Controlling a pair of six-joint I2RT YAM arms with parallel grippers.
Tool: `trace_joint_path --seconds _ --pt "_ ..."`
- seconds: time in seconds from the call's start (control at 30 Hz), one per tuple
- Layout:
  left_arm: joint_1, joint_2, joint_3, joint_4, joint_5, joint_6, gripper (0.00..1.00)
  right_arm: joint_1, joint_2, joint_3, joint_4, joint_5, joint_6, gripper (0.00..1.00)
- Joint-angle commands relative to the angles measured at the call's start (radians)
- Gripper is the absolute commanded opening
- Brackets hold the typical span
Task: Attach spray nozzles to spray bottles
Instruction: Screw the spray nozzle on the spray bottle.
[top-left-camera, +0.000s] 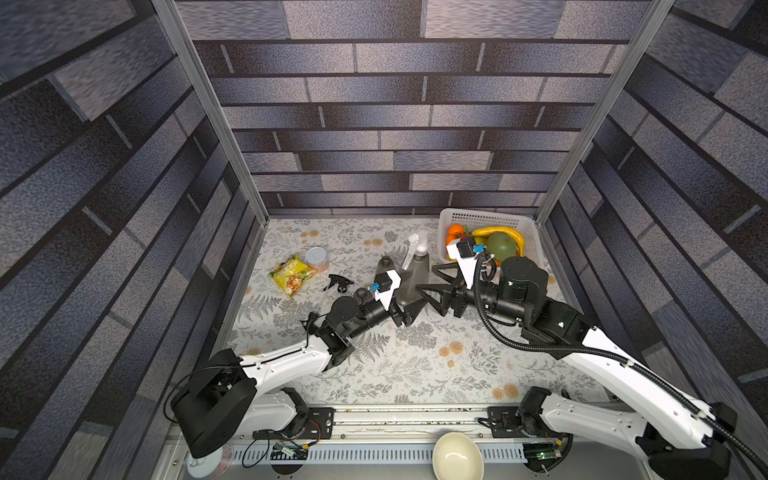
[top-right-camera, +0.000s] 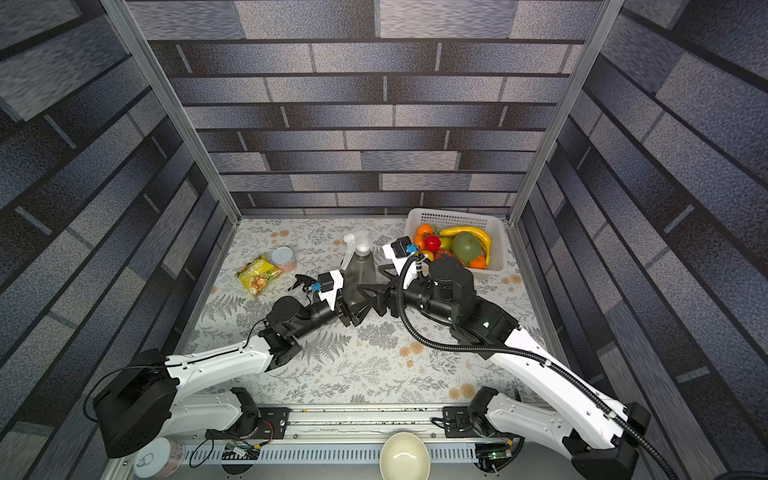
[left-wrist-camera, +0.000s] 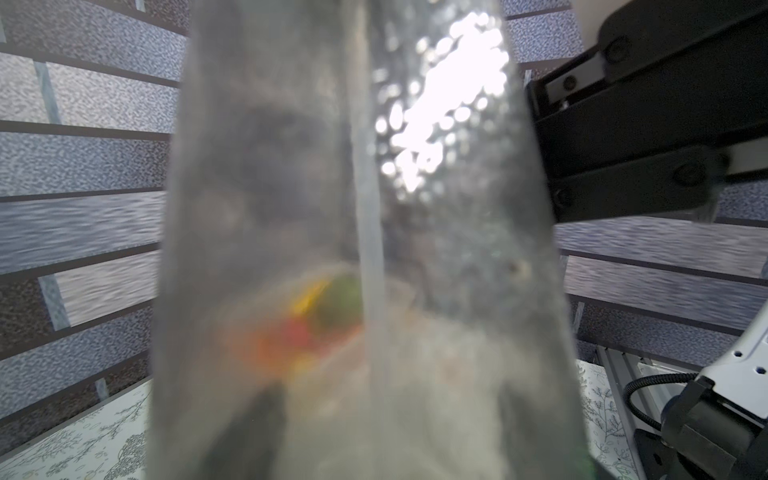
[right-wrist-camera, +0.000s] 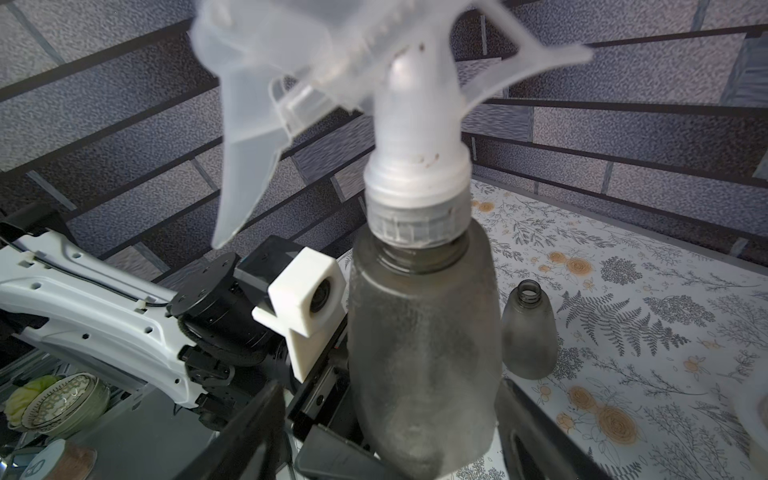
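Observation:
A smoky grey spray bottle (top-left-camera: 415, 276) (top-right-camera: 359, 276) (right-wrist-camera: 424, 332) is held upright in the air above mid-table with a translucent white spray nozzle (top-left-camera: 417, 243) (right-wrist-camera: 374, 83) on its neck. Its dip tube (left-wrist-camera: 370, 249) runs down inside. My left gripper (top-left-camera: 409, 309) (top-right-camera: 353, 309) is shut on the bottle's lower body, which fills the left wrist view (left-wrist-camera: 353, 208). From the opposite side, my right gripper (top-left-camera: 432, 286) (right-wrist-camera: 390, 419) is open, its fingers on either side of the bottle with gaps. A second bottle (top-left-camera: 384, 266) (right-wrist-camera: 528, 332) stands open-necked just behind. A black spray nozzle (top-left-camera: 338, 282) (top-right-camera: 303, 282) lies to the left.
A white basket (top-left-camera: 490, 216) of fruit sits at the back right corner, close behind the right wrist. A yellow snack bag (top-left-camera: 291, 274) and a silver-lidded can (top-left-camera: 318, 257) lie at the left. A cream bowl (top-left-camera: 457, 457) rests on the front ledge.

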Motion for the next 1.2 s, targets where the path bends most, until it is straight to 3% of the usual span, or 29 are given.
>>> trace_joint_path --seconds 0.0,0.13,0.33,1.17 --pt "0.009 -0.025 -0.012 0.028 -0.006 -0.022 0.81 -0.007 -0.022 0.061 -0.067 0.027 -0.055 0.71" --pt "0.008 -0.041 -0.009 0.011 0.015 -0.029 0.8 -0.075 0.021 0.137 -0.077 -0.082 -0.064 0.59" --pt "0.006 -0.046 0.001 -0.005 0.031 -0.034 0.8 -0.13 0.097 0.21 -0.042 -0.195 -0.056 0.59" --pt "-0.032 -0.046 0.046 -0.067 0.053 0.013 0.8 -0.138 0.189 0.221 0.062 -0.173 0.009 0.36"
